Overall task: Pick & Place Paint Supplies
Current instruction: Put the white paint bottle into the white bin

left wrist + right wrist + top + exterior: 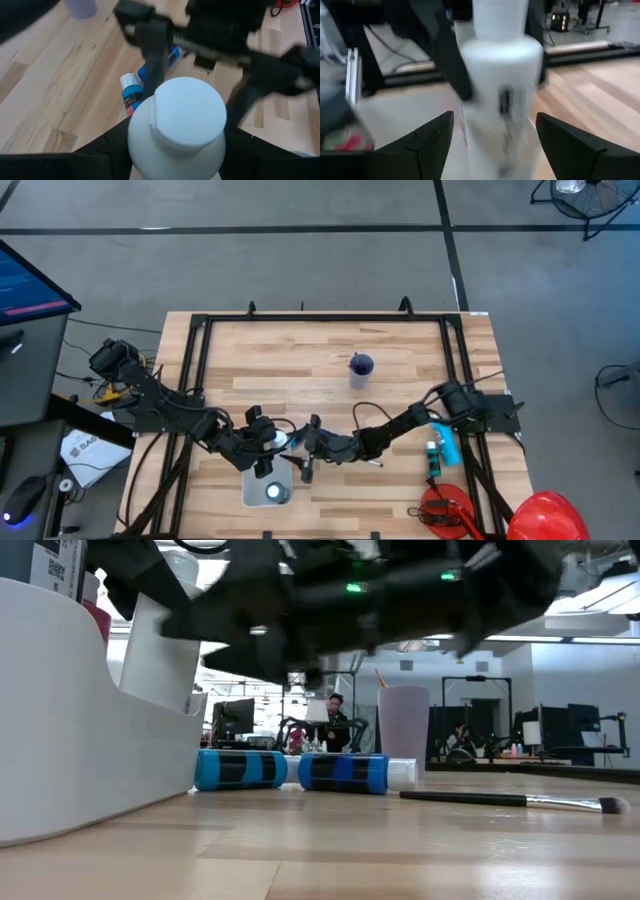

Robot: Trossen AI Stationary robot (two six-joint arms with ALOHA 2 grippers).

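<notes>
Holding a white plastic paint bottle between both hands, left hand gripping (right hand fingers spread around it), leaving two blue bottles and a brush on the worktop.

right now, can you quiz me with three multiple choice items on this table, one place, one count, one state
1. Where is the purple cup?
A. on the floor
B. on the table's far half, beyond both arms
C. on the red helmet

2. How many blue bottles lie on their sides in the low view?
A. two
B. five
C. none

3. What state is the white bottle in?
A. lying on the table
B. standing in the cup
C. gripped by the left arm's fingers

Answers:
1 B: the high view shows the purple cup standing alone past the arms.
2 A: one blue bottle and a second blue bottle lie end to end.
3 C: the white bottle sits between the left arm's fingers.
</notes>
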